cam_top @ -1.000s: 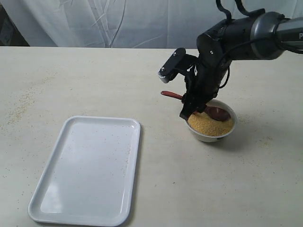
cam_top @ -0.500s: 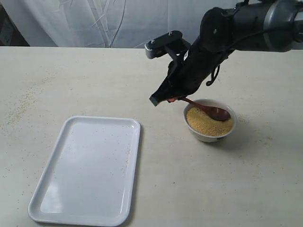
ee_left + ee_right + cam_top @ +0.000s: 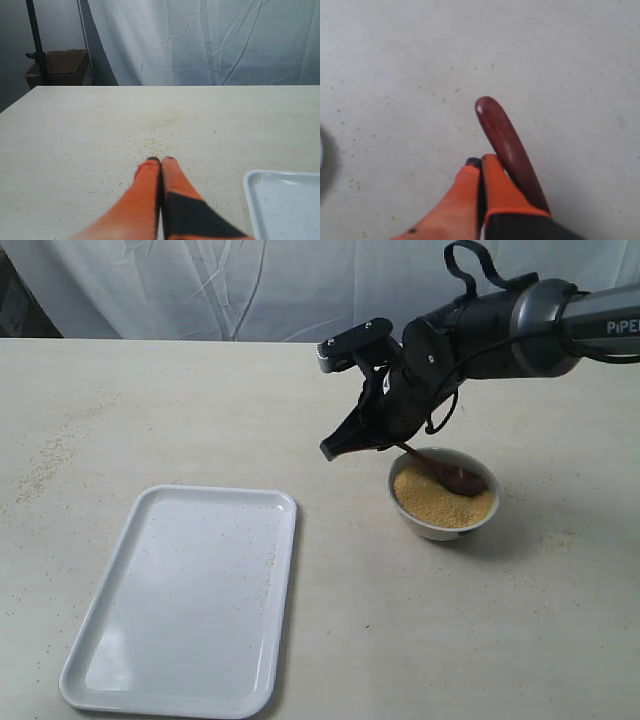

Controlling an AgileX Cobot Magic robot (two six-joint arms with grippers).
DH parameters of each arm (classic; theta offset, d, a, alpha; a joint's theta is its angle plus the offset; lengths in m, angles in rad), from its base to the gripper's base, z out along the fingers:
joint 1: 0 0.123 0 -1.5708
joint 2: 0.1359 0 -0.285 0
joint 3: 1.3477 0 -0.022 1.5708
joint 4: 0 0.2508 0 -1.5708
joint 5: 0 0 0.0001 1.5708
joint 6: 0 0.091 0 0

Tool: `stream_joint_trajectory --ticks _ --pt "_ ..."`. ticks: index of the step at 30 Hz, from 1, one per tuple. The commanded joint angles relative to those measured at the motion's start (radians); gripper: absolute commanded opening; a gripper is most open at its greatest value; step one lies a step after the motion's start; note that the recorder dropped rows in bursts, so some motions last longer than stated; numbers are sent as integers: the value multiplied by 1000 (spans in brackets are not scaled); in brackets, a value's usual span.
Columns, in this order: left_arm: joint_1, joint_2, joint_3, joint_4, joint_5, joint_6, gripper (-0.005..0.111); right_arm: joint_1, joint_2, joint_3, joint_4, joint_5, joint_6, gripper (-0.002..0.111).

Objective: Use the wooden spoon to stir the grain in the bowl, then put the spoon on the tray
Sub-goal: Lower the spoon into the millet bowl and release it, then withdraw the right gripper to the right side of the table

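Note:
The white bowl (image 3: 441,529) stands right of centre, filled with yellow grain (image 3: 440,508). The dark red-brown wooden spoon (image 3: 455,476) rests with its scoop on the grain and its handle sloping up over the bowl's left rim. My right gripper (image 3: 331,450) hovers just left of the bowl, at the handle's end. In the right wrist view this gripper (image 3: 481,161) has its fingers pressed together, and the spoon handle (image 3: 502,135) lies against the outside of one finger, not between them. The white tray (image 3: 190,590) lies at the front left. My left gripper (image 3: 161,160) is shut and empty above the table beside the tray's corner (image 3: 285,200).
Loose grains (image 3: 40,470) are scattered on the beige table at the far left and ahead of the left gripper (image 3: 160,135). A white curtain hangs behind the table. A brown box (image 3: 55,67) stands beyond the table's far corner.
My right gripper has moved from the bowl's rim and swung left along the spoon's handle. The handle now slopes more steeply; the scoop stays in the bowl.

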Motion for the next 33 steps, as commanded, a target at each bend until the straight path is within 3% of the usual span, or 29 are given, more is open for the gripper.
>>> stream_joint_trajectory --ticks 1,8,26,29,33 --pt "2 -4 2 1 -1 0 0 -29 1 -7 -147 3 204 0" --pt "2 -4 2 1 -1 0 0 -86 1 -7 -291 50 425 0" --pt "2 -4 2 1 -1 0 0 -162 -27 -7 -286 187 558 0" --pt "2 -4 2 1 -1 0 0 -162 -82 -7 -210 156 421 -1" --pt "2 -4 2 1 -1 0 0 -177 -167 -7 -5 172 -10 -1"
